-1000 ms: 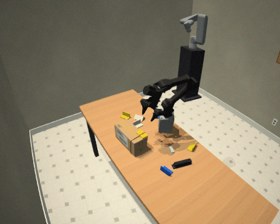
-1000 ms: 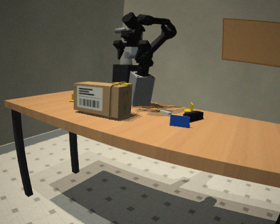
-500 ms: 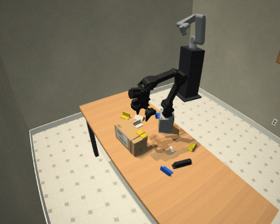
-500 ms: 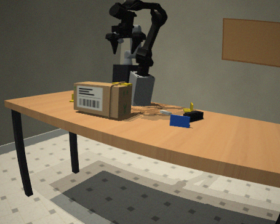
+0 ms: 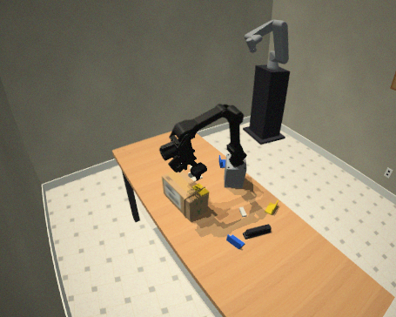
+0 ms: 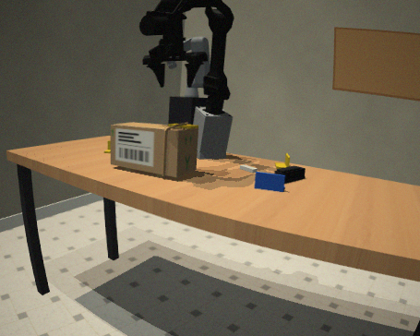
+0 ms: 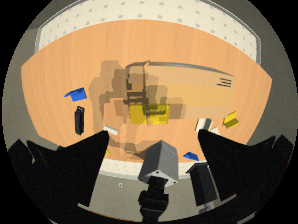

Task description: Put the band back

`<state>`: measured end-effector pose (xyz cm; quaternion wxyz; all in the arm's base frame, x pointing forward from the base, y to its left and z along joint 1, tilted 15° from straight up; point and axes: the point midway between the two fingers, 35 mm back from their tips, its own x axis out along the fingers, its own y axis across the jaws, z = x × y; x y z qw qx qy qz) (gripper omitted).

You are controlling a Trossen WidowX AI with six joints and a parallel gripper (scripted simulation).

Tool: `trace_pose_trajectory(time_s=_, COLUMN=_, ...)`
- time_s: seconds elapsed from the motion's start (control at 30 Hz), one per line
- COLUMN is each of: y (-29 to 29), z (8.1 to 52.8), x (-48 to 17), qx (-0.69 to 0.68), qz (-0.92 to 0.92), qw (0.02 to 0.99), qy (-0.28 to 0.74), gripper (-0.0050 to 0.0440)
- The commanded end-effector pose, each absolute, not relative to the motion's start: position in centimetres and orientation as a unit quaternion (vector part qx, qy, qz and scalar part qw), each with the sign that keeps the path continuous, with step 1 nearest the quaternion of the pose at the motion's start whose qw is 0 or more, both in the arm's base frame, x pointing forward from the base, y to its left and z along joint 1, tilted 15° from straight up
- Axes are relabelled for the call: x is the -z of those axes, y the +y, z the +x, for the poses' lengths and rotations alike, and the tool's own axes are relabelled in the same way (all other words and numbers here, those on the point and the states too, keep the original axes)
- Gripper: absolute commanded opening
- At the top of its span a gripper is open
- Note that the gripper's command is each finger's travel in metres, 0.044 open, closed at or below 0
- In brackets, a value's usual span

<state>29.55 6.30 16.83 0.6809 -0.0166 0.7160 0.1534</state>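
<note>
— Gripper [image 6: 176, 75]?
— Spread wide, holding nothing. Hanging above the carton [image 6: 138, 149], over the end with the yellow corner guard [image 6: 180, 125], well apart from both.

— Place of the carton?
— On the table [image 5: 300, 266], close to the long edge opposite the arm's base, toward the end nearer the wall.

— And the band [image 7: 136, 88]?
— Looped round the carton at the guard's end, seen as a dark strap in the wrist view. Too thin and blurred to tell whether over the guard or beside it, or whether square or skewed.

— Progress, then?
— Early, by the look of it. No contact with the band, no grip taken. Probably just lining up above the work.

— Left to do?
— Nearly everything: coming down, catching the band without nudging the guard, drawing it over the guard and straight round the box, then opening and backing away.

— Anything in the way?
— White pieces near the carton, on the side toward the arm's base. Spare yellow piece [image 5: 271, 208], blue pieces [image 5: 235, 241] and black block [image 5: 257, 231] well apart, toward the middle of the table.
</note>
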Motion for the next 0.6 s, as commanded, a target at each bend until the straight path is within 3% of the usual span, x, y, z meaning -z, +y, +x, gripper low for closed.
trace_pose_trajectory(time_s=0.0, y=7.1, z=31.4, x=-15.4, qx=-0.150, qz=-0.028, qw=0.632, qy=0.760, gripper=0.0440)
trace_pose_trajectory(time_s=0.23, y=7.2, z=31.5, x=-15.2, qx=-0.150, qz=-0.028, qw=0.629, qy=0.762, gripper=0.0440)
trace_pose_trajectory(time_s=0.57, y=8.9, z=33.0, x=-8.3, qx=-0.149, qz=-0.039, qw=0.549, qy=0.822, gripper=0.0440)
